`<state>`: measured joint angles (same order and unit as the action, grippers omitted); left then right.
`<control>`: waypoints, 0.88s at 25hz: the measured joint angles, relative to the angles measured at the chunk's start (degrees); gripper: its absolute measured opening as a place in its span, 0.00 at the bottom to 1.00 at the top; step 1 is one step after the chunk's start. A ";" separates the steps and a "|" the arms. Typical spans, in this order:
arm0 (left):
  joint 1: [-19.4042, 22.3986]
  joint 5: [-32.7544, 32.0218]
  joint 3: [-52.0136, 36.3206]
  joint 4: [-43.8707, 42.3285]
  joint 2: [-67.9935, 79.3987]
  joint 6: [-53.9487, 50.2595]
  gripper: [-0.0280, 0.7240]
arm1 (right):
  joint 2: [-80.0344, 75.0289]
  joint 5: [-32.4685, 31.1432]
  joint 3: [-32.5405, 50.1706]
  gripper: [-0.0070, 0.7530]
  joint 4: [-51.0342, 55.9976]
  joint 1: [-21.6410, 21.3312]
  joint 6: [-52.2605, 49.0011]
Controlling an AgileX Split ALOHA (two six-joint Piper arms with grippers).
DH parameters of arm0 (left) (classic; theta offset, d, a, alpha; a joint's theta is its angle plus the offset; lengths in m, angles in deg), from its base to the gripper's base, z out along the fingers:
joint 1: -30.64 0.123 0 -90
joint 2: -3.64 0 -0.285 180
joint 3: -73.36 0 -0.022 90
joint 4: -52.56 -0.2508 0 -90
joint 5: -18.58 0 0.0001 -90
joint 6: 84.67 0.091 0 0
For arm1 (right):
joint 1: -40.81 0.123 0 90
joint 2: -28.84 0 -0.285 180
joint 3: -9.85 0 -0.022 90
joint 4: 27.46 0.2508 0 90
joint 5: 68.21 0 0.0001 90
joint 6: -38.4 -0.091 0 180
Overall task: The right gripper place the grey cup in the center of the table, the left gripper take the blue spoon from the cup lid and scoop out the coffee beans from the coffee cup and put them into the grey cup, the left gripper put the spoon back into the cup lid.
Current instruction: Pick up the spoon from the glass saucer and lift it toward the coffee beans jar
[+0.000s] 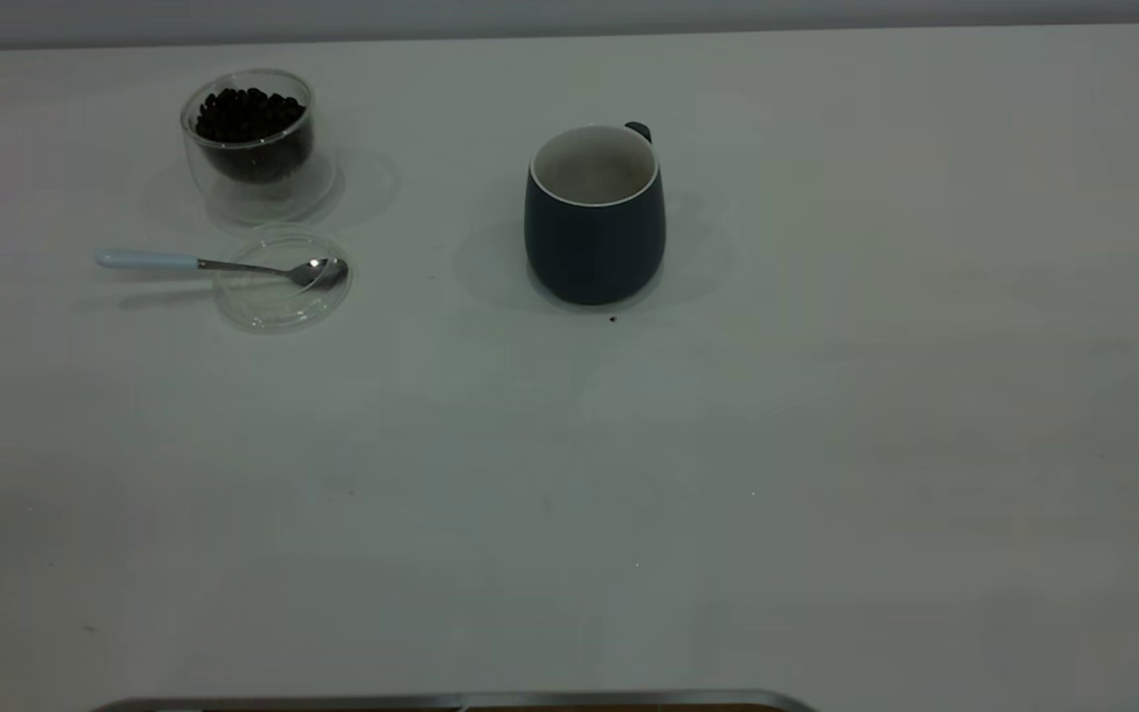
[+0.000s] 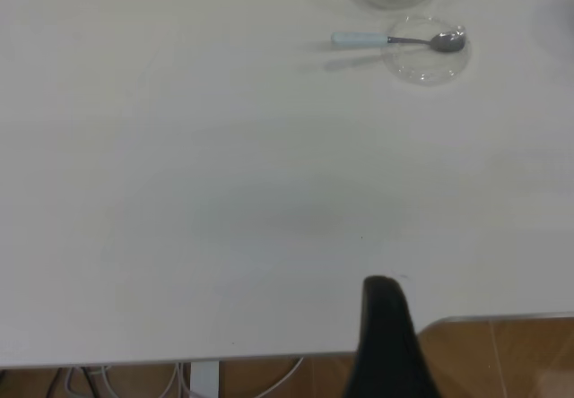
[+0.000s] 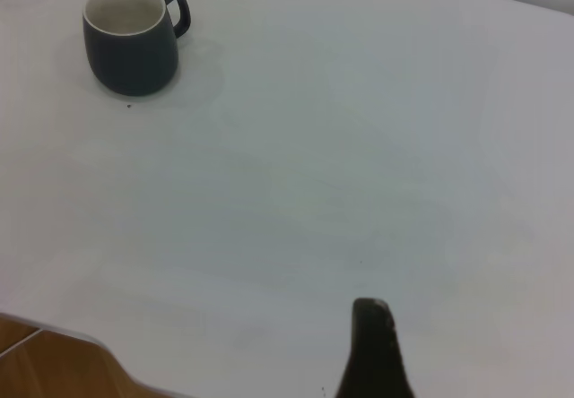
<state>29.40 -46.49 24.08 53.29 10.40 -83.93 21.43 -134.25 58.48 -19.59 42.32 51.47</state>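
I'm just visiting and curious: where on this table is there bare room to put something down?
The whole near half of the table and everything right of the grey cup are bare. The far left is crowded: coffee cup, cup lid and blue spoon sit close together.

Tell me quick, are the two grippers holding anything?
Left gripper: holds nothing visible; open or closed cannot be told.
Right gripper: the same, cannot be told.

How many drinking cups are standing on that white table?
2. A clear double-walled glass tumbler full of dark coffee beans stands at the far left, just behind the transparent round lid. A dark navy-grey mug stands upright near the table's far middle.
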 joint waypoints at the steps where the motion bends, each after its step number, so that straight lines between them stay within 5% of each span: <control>1: 0.00 0.00 0.00 0.00 0.00 0.00 0.82 | 0.00 0.00 0.00 0.79 0.00 0.00 0.00; 11: 0.00 1.09 0.45 -0.26 1.56 -1.79 0.82 | 0.00 0.00 0.00 0.79 0.00 0.00 0.00; 22: 0.00 22.61 13.89 8.46 43.42 3.73 0.99 | 0.00 0.00 0.00 0.79 0.00 -0.07 0.00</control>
<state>29.40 -23.88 37.97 61.75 53.82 -80.21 21.43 -134.25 58.48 -19.59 42.24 51.47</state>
